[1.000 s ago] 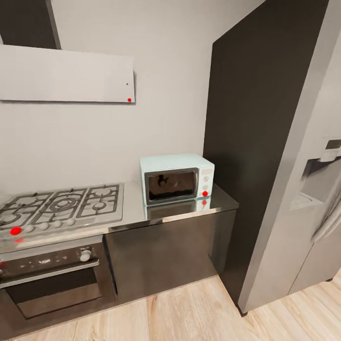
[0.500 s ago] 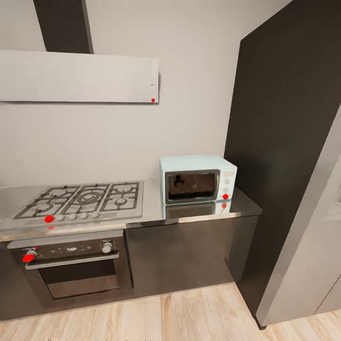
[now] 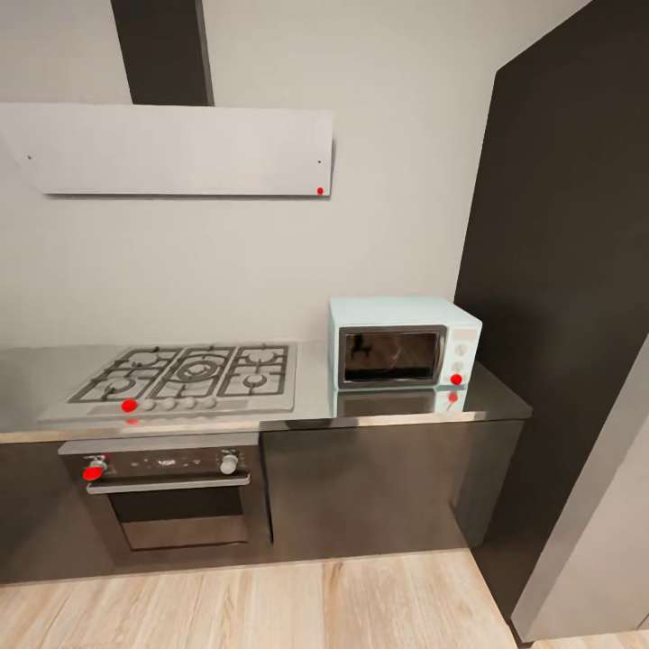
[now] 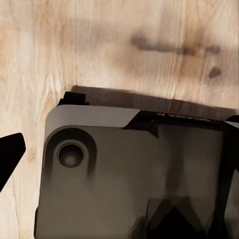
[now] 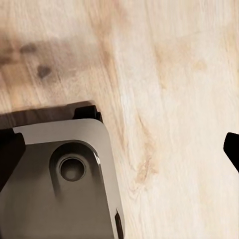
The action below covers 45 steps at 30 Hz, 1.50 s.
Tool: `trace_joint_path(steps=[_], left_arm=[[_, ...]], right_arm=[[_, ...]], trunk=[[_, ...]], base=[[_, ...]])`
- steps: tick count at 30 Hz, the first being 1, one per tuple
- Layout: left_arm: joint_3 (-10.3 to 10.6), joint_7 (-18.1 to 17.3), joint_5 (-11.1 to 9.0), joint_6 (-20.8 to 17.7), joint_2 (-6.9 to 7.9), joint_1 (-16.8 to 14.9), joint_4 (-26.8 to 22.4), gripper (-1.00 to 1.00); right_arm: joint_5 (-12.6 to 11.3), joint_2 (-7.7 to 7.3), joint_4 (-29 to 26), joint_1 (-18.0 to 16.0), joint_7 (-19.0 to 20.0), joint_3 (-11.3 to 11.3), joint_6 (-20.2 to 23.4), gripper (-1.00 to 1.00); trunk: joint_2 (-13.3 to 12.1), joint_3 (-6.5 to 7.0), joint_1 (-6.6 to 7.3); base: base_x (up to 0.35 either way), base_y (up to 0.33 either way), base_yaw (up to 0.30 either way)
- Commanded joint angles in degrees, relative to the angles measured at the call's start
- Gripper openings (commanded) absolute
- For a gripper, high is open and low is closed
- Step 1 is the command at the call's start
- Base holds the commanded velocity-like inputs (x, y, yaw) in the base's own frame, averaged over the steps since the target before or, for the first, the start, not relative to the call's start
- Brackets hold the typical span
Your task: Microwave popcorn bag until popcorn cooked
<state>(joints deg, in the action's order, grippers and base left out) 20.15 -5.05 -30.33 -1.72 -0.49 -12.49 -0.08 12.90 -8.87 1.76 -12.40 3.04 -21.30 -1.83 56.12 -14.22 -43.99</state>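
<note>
Black fingertips (image 5: pixel 233 149) of my right pincer frame bare wooden floor (image 5: pixel 169 74), apart and holding nothing; my left pincer's spread I cannot tell. My head has swung left over the last second, so the microwave (image 3: pixel 404 343) now sits further right in my view, on the countertop (image 3: pixel 397 410) beside the hob (image 3: pixel 189 374). Pale blue, dark door shut, red dot lit. I see no popcorn bag yet.

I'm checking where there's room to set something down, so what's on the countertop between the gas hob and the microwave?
In the head view, nothing: a bare strip of grey countertop separates the gas hob from the microwave.
</note>
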Motion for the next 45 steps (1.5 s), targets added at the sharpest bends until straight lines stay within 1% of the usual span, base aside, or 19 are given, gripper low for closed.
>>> trace_joint_path(steps=[1, 4, 13, 16, 17, 18, 23, 36, 39, 43, 45], left_arm=[[0.41, -0.14, -0.60, -0.18, -0.04, -0.04, -0.01, 1.00], [0.41, -0.14, -0.61, -0.13, -0.10, -0.03, -0.01, 1.00], [0.41, -0.14, -0.60, -0.21, -0.08, -0.06, -0.01, 1.00], [0.41, -0.14, -0.61, -0.21, -0.11, -0.02, -0.01, 1.00], [0.41, -0.14, -0.61, -0.21, -0.12, -0.04, -0.01, 1.00], [0.41, -0.14, -0.61, -0.21, -0.12, -0.02, -0.01, 1.00], [0.41, -0.14, -0.61, -0.21, -0.10, -0.01, -0.01, 1.00], [0.41, -0.14, -0.61, -0.19, -0.03, -0.03, -0.01, 1.00], [0.41, -0.14, -0.65, -0.19, -0.03, -0.03, -0.01, 1.00], [0.35, -0.14, -0.69, -0.14, 0.03, -0.04, -0.01, 1.00], [0.35, -0.14, -0.70, -0.13, 0.05, -0.03, -0.01, 1.00]], right_arm=[[0.53, -0.06, 0.16, -0.08, 0.11, -0.49, -0.19, 1.00], [0.55, -0.02, 0.12, -0.08, 0.12, -0.42, -0.17, 1.00], [0.63, 0.04, 0.12, -0.08, 0.32, -0.36, -0.11, 1.00], [1.69, 0.07, 0.15, -0.08, 0.38, -0.35, -0.11, 1.00], [3.11, 0.12, 0.17, -0.08, 0.43, -0.34, -0.11, 1.00], [3.58, 0.14, 0.17, -0.08, 0.48, -0.35, -0.11, 1.00], [4.08, 0.16, 0.18, -0.08, 0.63, -0.33, -0.11, 1.00], [4.20, 0.16, 0.18, -0.08, 0.91, -0.32, -0.11, 1.00], [4.85, 0.22, 0.18, -0.08, 0.98, -0.32, -0.11, 1.00], [6.53, 0.25, 0.18, -0.08, 1.08, -0.32, -0.11, 1.00], [6.72, 0.27, 0.18, -0.08, 1.09, -0.32, -0.11, 1.00]], trunk=[[0.05, -0.07, 0.00], [0.05, -0.07, 0.00], [0.05, -0.07, 0.00], [0.05, -0.07, 0.00], [0.05, -0.07, 0.00], [0.05, -0.07, 0.00], [0.05, -0.07, 0.00], [0.05, -0.07, 0.00], [0.05, -0.07, 0.00], [0.05, -0.07, 0.00], [0.05, -0.07, 0.00]], base=[[0.000, 0.000, 0.007], [0.052, -0.038, 0.002], [0.222, -0.169, 0.000], [0.235, -0.186, 0.000], [0.234, -0.196, 0.000], [0.233, -0.198, 0.000], [0.232, -0.200, 0.000], [0.228, -0.201, 0.000], [0.225, -0.201, 0.000], [0.187, -0.175, 0.000], [0.056, -0.050, 0.000]])
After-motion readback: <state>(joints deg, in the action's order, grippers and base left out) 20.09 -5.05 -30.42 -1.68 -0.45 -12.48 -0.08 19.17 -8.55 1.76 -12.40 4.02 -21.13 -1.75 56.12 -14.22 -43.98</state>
